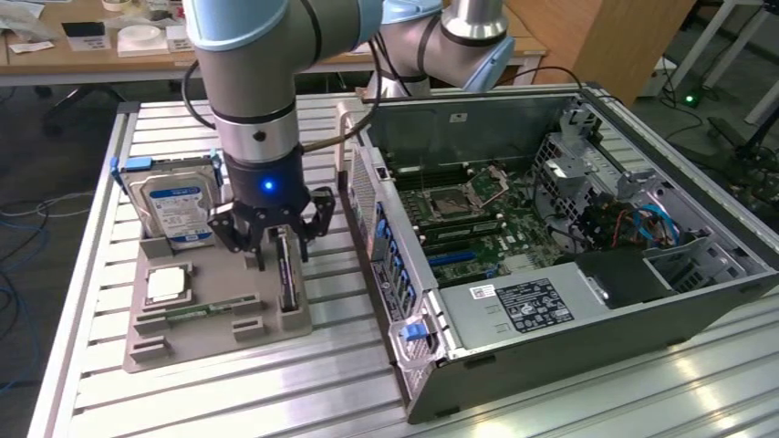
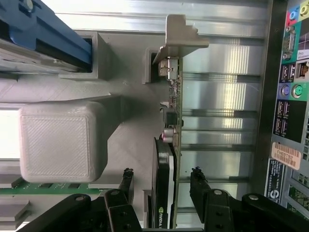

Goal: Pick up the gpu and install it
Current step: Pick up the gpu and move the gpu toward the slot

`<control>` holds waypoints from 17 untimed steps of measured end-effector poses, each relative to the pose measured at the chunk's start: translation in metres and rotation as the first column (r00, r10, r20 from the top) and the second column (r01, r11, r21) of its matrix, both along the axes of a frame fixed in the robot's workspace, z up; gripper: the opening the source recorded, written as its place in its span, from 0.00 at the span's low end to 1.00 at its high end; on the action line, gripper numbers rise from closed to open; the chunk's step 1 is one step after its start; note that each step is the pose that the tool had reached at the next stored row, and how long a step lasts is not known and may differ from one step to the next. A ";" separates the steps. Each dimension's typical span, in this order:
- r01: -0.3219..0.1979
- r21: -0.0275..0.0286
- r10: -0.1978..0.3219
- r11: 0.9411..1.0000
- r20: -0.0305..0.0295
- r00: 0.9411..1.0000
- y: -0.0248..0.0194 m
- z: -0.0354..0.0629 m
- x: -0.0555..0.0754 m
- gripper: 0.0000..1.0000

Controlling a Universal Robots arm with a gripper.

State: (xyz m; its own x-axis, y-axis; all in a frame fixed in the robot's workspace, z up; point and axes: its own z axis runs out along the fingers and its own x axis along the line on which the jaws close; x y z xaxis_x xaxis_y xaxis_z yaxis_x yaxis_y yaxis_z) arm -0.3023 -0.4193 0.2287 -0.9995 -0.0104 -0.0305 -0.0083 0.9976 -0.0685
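The gpu (image 1: 288, 278) stands on its long edge in a slot of the grey tray (image 1: 207, 351), along the tray's side nearest the computer case (image 1: 548, 365). Its long axis runs parallel to that side. Its silver bracket (image 2: 181, 38) is at the end toward the tray's hard-drive end.

On my wrist feed the gripper (image 2: 161, 175) straddles the card. Its fingers (image 2: 126, 181) are spread apart, one on each side, with a gap to the card on both sides, so I have nothing gripped.

At the tray's end farther into the exterior view, a hard drive (image 1: 171, 205) with a blue label stands upright. A square processor chip (image 1: 167, 285) and a narrow green memory stick (image 1: 182, 312) lie near the tray's middle.

The tray sits on a ribbed aluminium table (image 1: 305, 392), and the opened case is just beside it. Beyond the table I make out a wooden desk (image 1: 73, 57) and loose cables (image 1: 18, 228) on the floor.
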 end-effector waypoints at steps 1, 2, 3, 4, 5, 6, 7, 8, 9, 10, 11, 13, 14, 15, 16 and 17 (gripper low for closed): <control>0.000 0.000 0.000 1.000 0.000 1.000 0.0001 -0.0012 0.000 0.59; 0.000 0.000 0.000 1.000 0.000 1.000 0.0003 -0.0023 0.000 0.59; 0.000 0.000 0.000 1.000 0.000 1.000 0.0003 -0.0032 0.000 0.59; 0.000 0.000 0.000 1.000 0.000 1.000 0.0003 -0.0042 0.000 0.59; 0.000 0.000 0.000 1.000 0.000 1.000 0.0004 -0.0052 0.000 0.59; 0.000 0.001 0.000 1.000 0.000 1.000 0.0004 -0.0062 0.000 0.59; 0.000 0.003 0.000 1.000 0.000 1.000 0.0006 -0.0071 0.000 0.59; 0.000 0.008 0.000 1.000 0.000 1.000 0.0005 -0.0077 0.000 0.59; 0.000 0.015 0.000 1.000 0.000 1.000 0.0006 -0.0083 0.000 0.59; 0.001 0.016 -0.001 1.000 0.000 1.000 0.0006 -0.0086 0.000 0.59; 0.001 0.015 -0.001 1.000 0.000 1.000 0.0006 -0.0086 0.000 0.59; 0.001 0.015 -0.001 1.000 0.000 1.000 0.0005 -0.0086 0.000 0.59; 0.001 0.016 -0.001 1.000 0.000 1.000 0.0005 -0.0086 0.000 0.59; 0.001 0.016 -0.001 1.000 0.000 1.000 0.0006 -0.0086 0.000 0.59; 0.001 0.016 -0.001 1.000 0.000 1.000 0.0005 -0.0086 0.000 0.59; 0.001 0.016 -0.001 1.000 0.000 1.000 0.0005 -0.0086 0.000 0.59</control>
State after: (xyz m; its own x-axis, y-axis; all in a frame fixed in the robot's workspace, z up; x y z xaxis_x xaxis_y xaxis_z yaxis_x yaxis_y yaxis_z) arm -0.3021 -0.4187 0.2201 -0.9995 -0.0090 -0.0306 -0.0074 0.9986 -0.0530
